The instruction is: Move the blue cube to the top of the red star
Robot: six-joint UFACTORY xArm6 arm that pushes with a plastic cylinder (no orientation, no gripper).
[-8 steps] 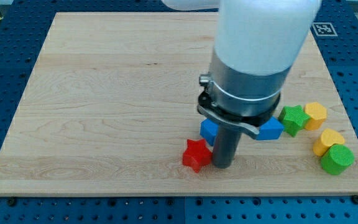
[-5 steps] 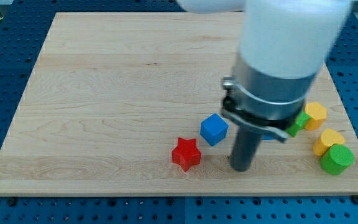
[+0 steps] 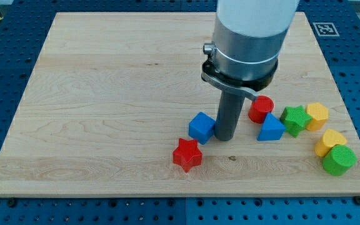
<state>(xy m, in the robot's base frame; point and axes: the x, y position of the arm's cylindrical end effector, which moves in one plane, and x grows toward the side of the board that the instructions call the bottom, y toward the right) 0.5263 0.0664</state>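
The small blue cube (image 3: pixel 202 127) lies directly to the view's left of my tip (image 3: pixel 224 138), touching it or very nearly so; the rod's dark shaft hides the exact seam, so I cannot tell for certain whether contact is made. I carry no fingers to spread or press together: only the straight rod, bare and holding nothing, its end down on the pale wooden board (image 3: pixel 105 94).

From my tip, the small red star (image 3: pixel 187 154) sits to the lower left, just beyond the cube and a little below it, with a narrow gap between the two blocks. The cube is therefore up and to the right of the star, close to the place the task names but offset to the view's right. As I judge it, a short push toward the view's left would carry the cube over the star's top edge, and my tip is already on the correct side for that.

To my tip's right lie a red cylinder (image 3: pixel 261 108) and a blue triangular block (image 3: pixel 270 129), near but apart from the rod. Further right are a green star (image 3: pixel 295 119), two yellow blocks (image 3: pixel 317 115) and a green cylinder (image 3: pixel 339 160).
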